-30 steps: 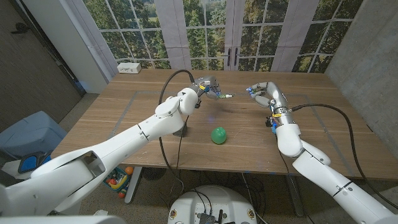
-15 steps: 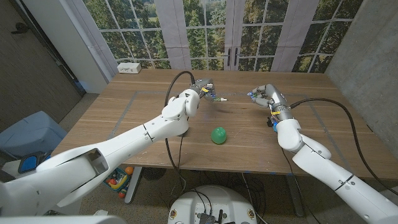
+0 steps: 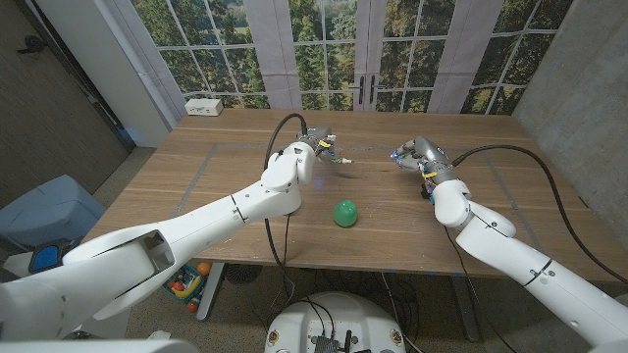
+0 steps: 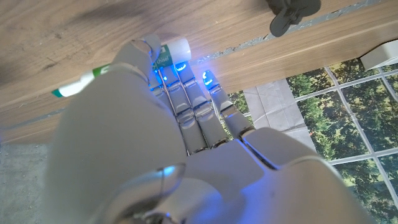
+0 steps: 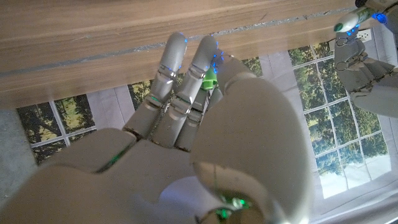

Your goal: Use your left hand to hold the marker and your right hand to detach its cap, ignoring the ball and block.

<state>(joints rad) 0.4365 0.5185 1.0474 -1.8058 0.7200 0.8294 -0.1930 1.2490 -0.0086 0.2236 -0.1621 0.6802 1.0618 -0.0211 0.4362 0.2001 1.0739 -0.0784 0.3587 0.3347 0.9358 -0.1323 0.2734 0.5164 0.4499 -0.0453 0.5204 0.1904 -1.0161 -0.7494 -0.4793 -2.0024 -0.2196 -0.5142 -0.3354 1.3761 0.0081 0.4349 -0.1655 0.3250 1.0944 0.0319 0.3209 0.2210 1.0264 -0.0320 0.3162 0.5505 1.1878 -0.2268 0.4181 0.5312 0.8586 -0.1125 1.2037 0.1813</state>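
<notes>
The white marker (image 4: pixel 118 65), its green label too blurred for me to read, sits uncapped in my left hand's (image 3: pixel 320 143) curled fingers above the table (image 3: pixel 255 230), while my right hand (image 3: pixel 417 154), well apart, pinches its green cap (image 5: pixel 209 78).

Your marker (image 4: pixel 118 65) is white with green bands and green print. The cap (image 5: pixel 209 78) is bright green. The ball (image 3: pixel 344 213) is plain green. Both hands (image 3: pixel 319 143) (image 3: pixel 416 153) are pale grey, their fingers (image 4: pixel 186 93) glowing blue at the tips. The worktop (image 3: pixel 245 167) is brown, grained wood.
</notes>
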